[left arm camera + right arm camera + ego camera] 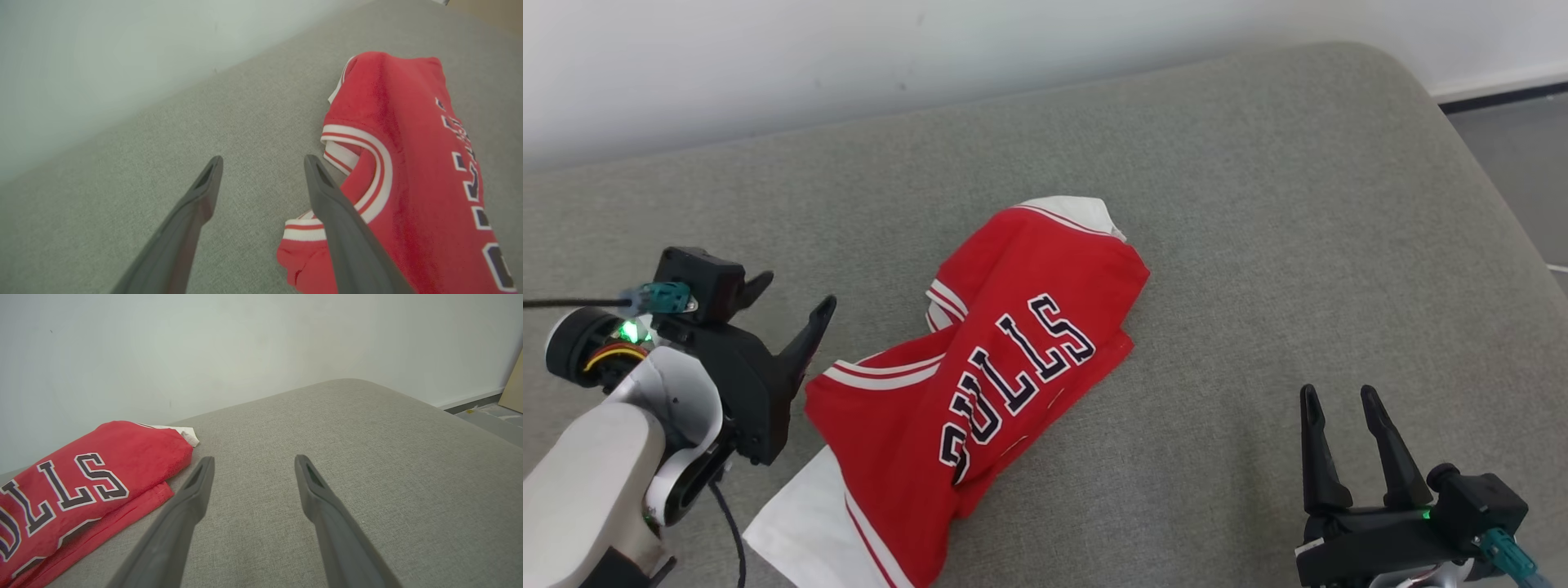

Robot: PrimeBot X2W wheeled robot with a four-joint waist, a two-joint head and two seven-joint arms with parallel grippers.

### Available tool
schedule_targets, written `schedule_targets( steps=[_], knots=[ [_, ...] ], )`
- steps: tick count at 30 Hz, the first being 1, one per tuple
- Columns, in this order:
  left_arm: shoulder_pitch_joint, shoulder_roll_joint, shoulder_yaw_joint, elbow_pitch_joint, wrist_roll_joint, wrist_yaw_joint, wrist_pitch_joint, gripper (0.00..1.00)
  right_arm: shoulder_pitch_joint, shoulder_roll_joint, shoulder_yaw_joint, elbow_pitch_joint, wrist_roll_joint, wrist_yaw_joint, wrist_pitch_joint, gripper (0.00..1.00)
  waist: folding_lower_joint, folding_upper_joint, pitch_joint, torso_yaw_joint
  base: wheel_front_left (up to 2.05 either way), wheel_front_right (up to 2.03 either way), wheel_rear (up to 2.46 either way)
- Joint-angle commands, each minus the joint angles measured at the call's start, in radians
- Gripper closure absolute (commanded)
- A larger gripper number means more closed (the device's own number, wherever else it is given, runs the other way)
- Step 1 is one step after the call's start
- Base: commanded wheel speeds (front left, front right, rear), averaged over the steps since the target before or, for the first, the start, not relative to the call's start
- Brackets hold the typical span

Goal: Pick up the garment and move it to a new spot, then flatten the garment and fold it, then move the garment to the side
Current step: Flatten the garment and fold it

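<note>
Grey padded surface (1298, 229) under a white wall (849, 65), and the red Bulls garment (988, 359) lies crumpled in the middle of it. Left end effector (792, 296) hovers just beside its striped sleeve (882, 374), jaws wide and empty. Right end effector (1338, 394) waits well apart, equally open, holding nothing. Looks like the pickup is the step in hand. Smart play: bring the left one down over that sleeve edge, pinch through all the layers, then lift clear of the surface before carrying.
</note>
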Motion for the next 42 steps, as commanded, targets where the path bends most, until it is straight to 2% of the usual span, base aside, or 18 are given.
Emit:
schedule_targets(
  steps=[1, 10, 16, 27, 28, 29, 30, 37, 41, 42],
  knots=[
    [-0.012, 0.012, -0.007, 0.005, -0.013, 0.003, 0.010, 0.00, -0.013, 0.001, 0.003, -0.002, 0.004, -0.002, 0.000, 0.00, -0.0002, -0.0001, 0.033, -0.031, 0.00, 0.00, 0.00],
    [-0.096, 0.078, -0.188, 0.024, -0.112, 0.003, 0.192, 0.00, -0.034, 0.001, 0.009, 0.000, 0.015, -0.002, 0.000, 0.00, -0.0002, -0.0001, 0.067, -0.051, 0.00, 0.00, 0.00],
    [-0.151, 0.104, -0.276, 0.037, -0.163, 0.003, 0.293, 0.00, -0.040, 0.001, 0.011, 0.005, 0.017, -0.002, 0.000, 0.00, -0.0002, -0.0001, 0.073, -0.058, 0.00, 0.00, 0.00],
    [-0.159, 0.098, -0.330, 0.059, -0.212, 0.008, 0.404, 0.00, -0.039, 0.001, 0.010, 0.006, 0.016, -0.002, 0.000, 0.00, -0.0002, -0.0001, 0.071, -0.069, 0.00, 0.00, 0.00],
    [-0.154, 0.093, -0.332, 0.064, -0.217, 0.009, 0.404, 0.43, -0.040, 0.001, 0.010, 0.005, 0.016, -0.002, 0.000, 0.00, -0.0002, -0.0001, 0.073, -0.069, 0.00, 0.00, 0.00],
    [-0.154, 0.089, -0.335, 0.067, -0.216, 0.008, 0.400, 0.69, -0.041, 0.001, 0.009, 0.003, 0.016, -0.002, 0.000, 0.00, -0.0002, -0.0001, 0.075, -0.069, 0.00, 0.00, 0.00],
    [-0.155, 0.087, -0.337, 0.070, -0.212, 0.008, 0.396, 1.00, -0.041, 0.001, 0.008, 0.002, 0.015, -0.002, 0.000, 0.00, -0.0002, -0.0001, 0.077, -0.068, 0.00, 0.00, 0.00],
    [-0.205, 0.071, -0.327, 0.075, -0.181, 0.003, 0.293, 1.00, -0.037, 0.001, -0.012, -0.002, -0.009, -0.002, 0.000, 0.00, -0.0002, -0.0001, 0.066, -0.039, 0.00, 0.00, 0.00],
    [-0.237, 0.063, -0.294, 0.078, -0.168, 0.001, 0.169, 1.00, -0.032, 0.000, -0.018, -0.009, -0.019, -0.002, 0.000, 0.00, -0.0002, -0.0001, 0.052, -0.010, 0.00, 0.00, 0.00],
    [-0.237, 0.063, -0.294, 0.078, -0.168, 0.001, 0.169, 1.00, -0.032, 0.000, -0.018, -0.009, -0.019, -0.002, 0.000, 0.00, -0.0002, -0.0001, 0.052, -0.010, 0.00, 0.00, 0.00]
  ],
)
